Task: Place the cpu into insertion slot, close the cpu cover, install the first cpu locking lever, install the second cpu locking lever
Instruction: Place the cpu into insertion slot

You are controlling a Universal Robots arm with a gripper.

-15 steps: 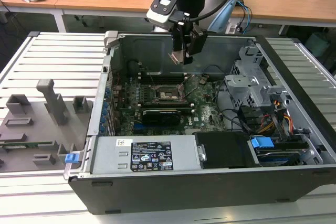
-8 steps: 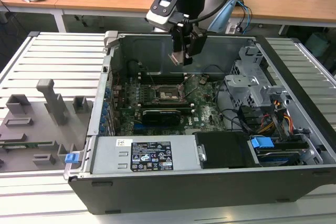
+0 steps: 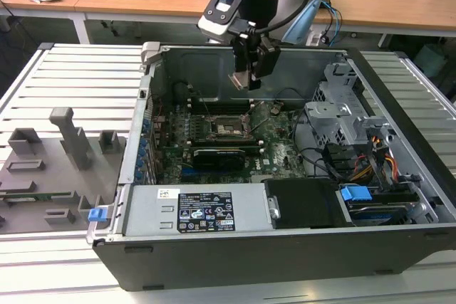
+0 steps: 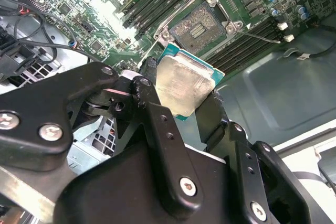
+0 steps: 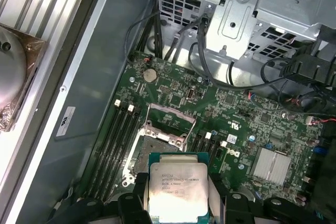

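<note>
Aloft, printed cpu (image 5: 178,188) in tool (image 4: 181,94)

We see the cpu (image 5: 178,188) pale silver-beige, edged teal-green, between the gripper's (image 4: 182,85) black fingers (image 4: 157,114). Below it, the circuit board (image 5: 220,103) is green, the insertion slot (image 4: 202,24) dark grey.

Layout of the open case (image 3: 285,254).
I hold the cpu (image 4: 185,85) in my gripper (image 3: 245,77), above the insertion slot (image 3: 229,127) and clear of it. The slot sits mid-board on the motherboard (image 3: 278,149) in the case floor, memory slots (image 5: 113,140) on either side. The drive cage (image 3: 342,115) stands at the exterior view's right; the power supply (image 3: 199,211) lies along the near wall; a fixture tray (image 3: 43,169) lies outside, at the exterior view's left.
</note>
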